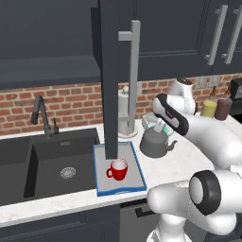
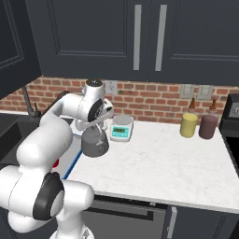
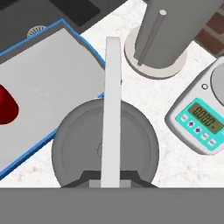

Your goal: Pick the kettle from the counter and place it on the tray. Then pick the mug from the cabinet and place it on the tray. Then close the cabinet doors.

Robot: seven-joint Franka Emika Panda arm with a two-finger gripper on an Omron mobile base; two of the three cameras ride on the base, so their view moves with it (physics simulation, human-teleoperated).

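Gripper (image 3: 111, 183) is clamped on the kettle (image 1: 153, 143) handle, beside the tray (image 1: 136, 159). Lift straight, then set it clear of the mug (image 1: 118, 169).

Grey kettle (image 1: 153, 143) upright beside blue-rimmed tray (image 1: 137, 165) holding red mug (image 1: 118, 169).

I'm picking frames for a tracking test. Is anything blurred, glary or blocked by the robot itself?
Left base view: sharp, flat light; open cabinet door hides part of the tray, arm partly covers the kettle. Right base view: arm covers the tray's near side. Hand view: sharp, no glare, kettle handle crosses centre, red mug cut by the edge.
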